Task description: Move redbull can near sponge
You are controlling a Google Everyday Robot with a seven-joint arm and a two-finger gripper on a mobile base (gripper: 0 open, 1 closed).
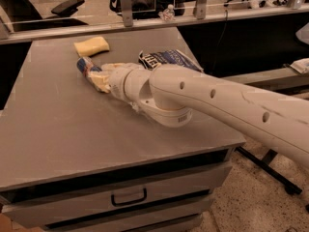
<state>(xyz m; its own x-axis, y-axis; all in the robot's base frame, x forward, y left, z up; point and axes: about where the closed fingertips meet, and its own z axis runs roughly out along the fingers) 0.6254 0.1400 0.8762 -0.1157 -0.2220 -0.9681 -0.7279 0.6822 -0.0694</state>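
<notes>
The redbull can (85,65) is blue and silver and lies tilted at table height, its far end sticking out past my fingers. My gripper (100,73) reaches in from the right on the big white arm and is shut on the can's near end, with cream fingers (100,82) on either side. The sponge (91,46) is a pale-yellow block lying on the grey table (58,129) just behind the can, a short gap away. The can's near part is hidden by the gripper.
A crinkled blue snack bag (169,59) lies right of the gripper, partly behind the arm. The table's back edge meets a rail with posts (126,6). A drawer with a handle (129,197) is under the table's front edge.
</notes>
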